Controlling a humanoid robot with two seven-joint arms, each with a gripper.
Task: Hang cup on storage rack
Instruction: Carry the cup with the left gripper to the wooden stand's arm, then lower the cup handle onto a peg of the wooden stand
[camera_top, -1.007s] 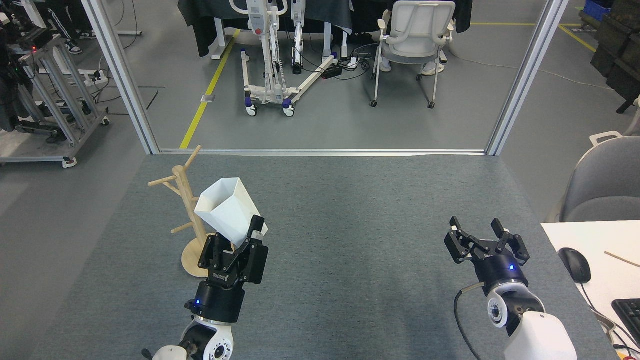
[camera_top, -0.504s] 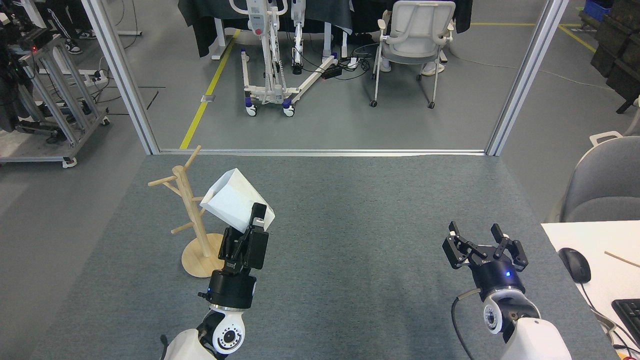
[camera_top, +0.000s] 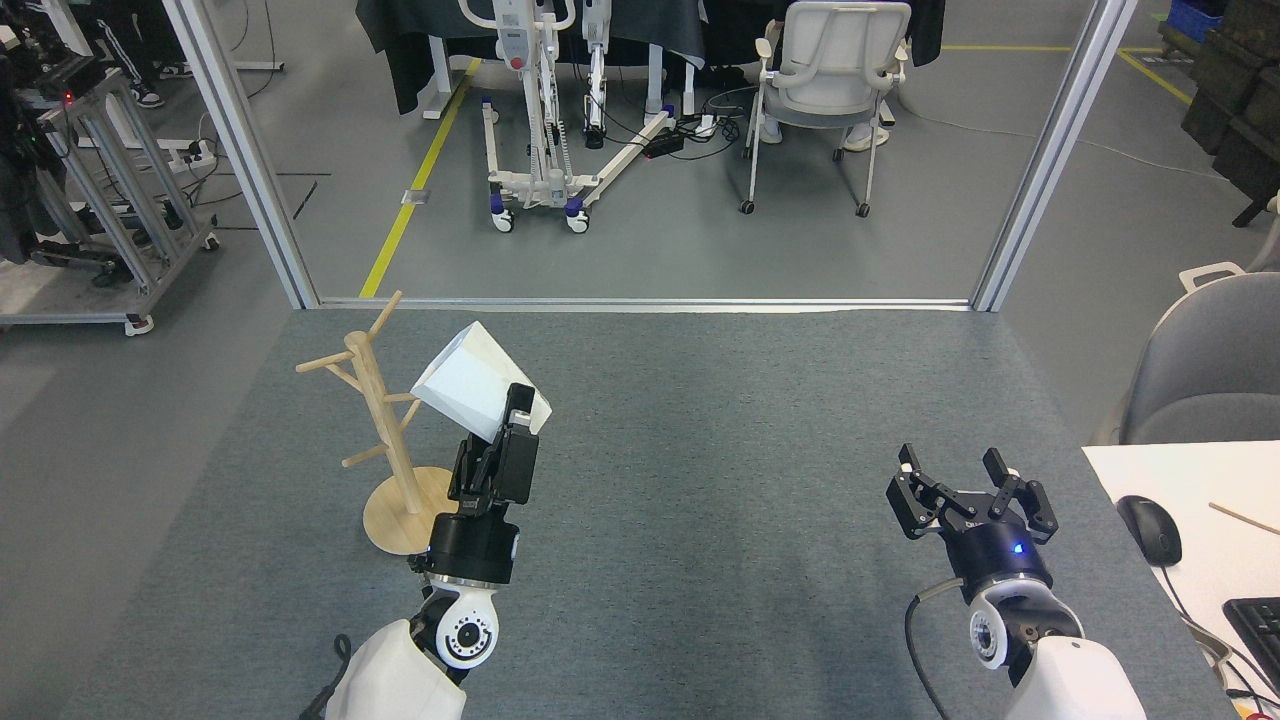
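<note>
Our left tool (camera_top: 505, 420) is clenched on the cup (camera_top: 468, 385), a matte white mug with flat facets and sharp edges, held in the air just right of the storage rack (camera_top: 385, 440). The rack is pale smooth wood: a slim upright post with upward-slanted pegs on a round flat base, standing on the grey, finely textured bench (camera_top: 720, 480). Compared with half a second ago, our left arm has turned the cup further, so its opening no longer shows and only outer facets face us; the tool has also moved slightly at about the same height. The cup's long axis now tilts up and left, with its wide end toward the rack's pegs. Our right tool (camera_top: 968, 478) stands released with fingers spread, well apart on the right.
</note>
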